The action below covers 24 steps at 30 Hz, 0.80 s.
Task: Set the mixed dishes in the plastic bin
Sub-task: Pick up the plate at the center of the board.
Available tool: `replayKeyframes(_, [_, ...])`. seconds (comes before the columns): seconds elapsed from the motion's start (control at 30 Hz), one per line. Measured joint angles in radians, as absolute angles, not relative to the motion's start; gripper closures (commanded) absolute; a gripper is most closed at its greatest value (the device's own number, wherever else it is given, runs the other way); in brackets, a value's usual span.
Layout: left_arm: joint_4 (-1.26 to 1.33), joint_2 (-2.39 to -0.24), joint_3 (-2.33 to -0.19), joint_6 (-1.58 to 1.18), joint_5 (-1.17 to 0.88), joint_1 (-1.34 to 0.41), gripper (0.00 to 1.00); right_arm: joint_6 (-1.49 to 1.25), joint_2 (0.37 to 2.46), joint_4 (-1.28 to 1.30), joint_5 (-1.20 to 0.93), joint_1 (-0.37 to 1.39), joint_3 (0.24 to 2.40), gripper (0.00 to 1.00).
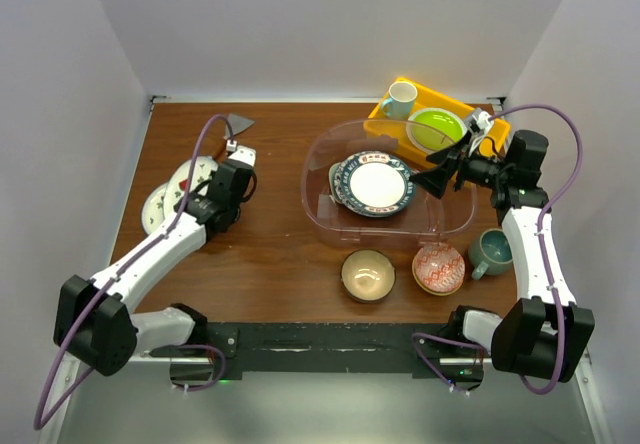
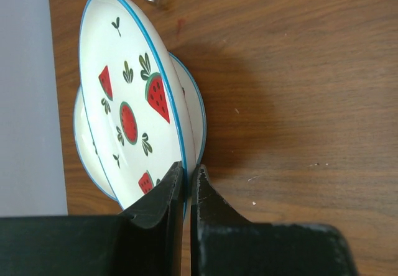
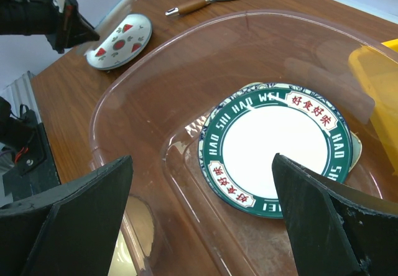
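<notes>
The plastic bin [image 1: 455, 214] is standing on the bench [image 1: 270, 254], a little toward 1 o'clock from the middle in the top view. Inside it the dark-green lettered plate [image 1: 378, 184] is lying on the blue floral plate [image 1: 336, 179], which is showing only at its 9 o'clock edge. The right hand [image 1: 440, 176] is hanging over the bin's 3 o'clock side, fingers spread wide and gripping nothing. At 9 o'clock of the bench the left hand [image 2: 188, 186] is pinching the rim of the white fruit plate [image 2: 130, 102], closed tight on it. This plate is tilting up over a second similar plate [image 3: 121, 40]. Outside the bin, the tan bowl [image 1: 367, 274] and the red-patterned bowl [image 1: 438, 268] are sitting at its 6 o'clock. The grey-teal mug [image 1: 492, 252] is sitting toward its 4 o'clock.
</notes>
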<state>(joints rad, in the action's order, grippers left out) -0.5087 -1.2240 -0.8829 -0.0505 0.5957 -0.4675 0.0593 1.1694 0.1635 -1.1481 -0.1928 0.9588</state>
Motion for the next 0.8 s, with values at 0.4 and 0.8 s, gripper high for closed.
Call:
replayKeyframes(0.4, [-0.511, -1.127, -0.883, 0.015, 0.496, -0.472, 1.0, 0.072, 1.19, 0.191, -1.144, -0.169, 0.975, 0.02])
replayKeyframes(0.8, [-0.511, -1.062, -0.883, 0.022, 0.386, -0.476, 1.0, 0.239, 1.347, 0.474, -1.023, 0.102, 1.264, 0.02])
